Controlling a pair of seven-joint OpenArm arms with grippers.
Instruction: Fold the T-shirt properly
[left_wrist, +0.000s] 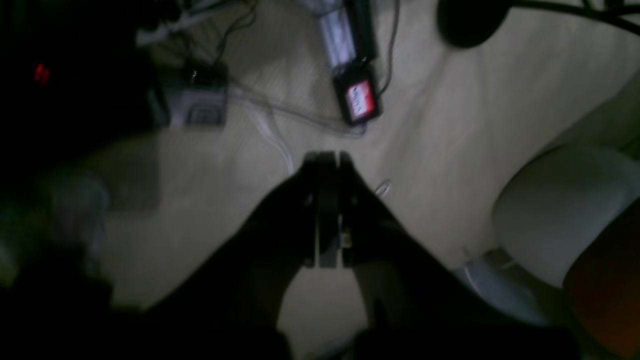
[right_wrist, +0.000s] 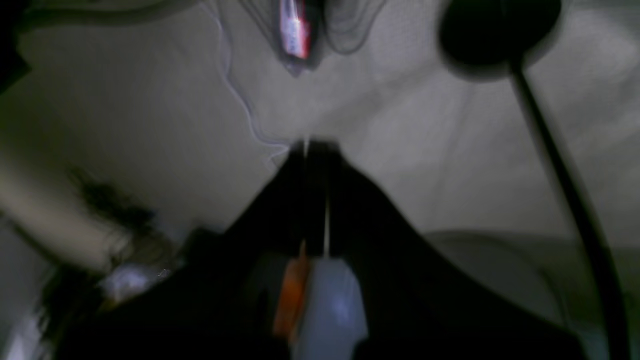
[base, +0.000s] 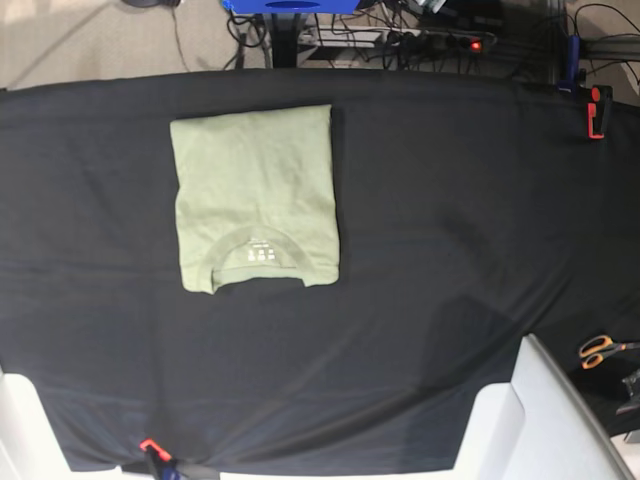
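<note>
T-shirt (base: 255, 195) lies folded into a neat rectangle on the black-clothed tabletop (base: 450, 220), left of center in base view, collar and printed label toward the near edge. Left pincer (left_wrist: 327, 210) closed, nothing in it (wrist view blurry, floor and cables behind). Right pincer (right_wrist: 315, 200) likewise closed and empty. Orange-handled scissors (base: 602, 350) at the tabletop's right edge.

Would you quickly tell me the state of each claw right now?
Left claw: closed, holding nothing.
Right claw: closed, holding nothing.
</note>
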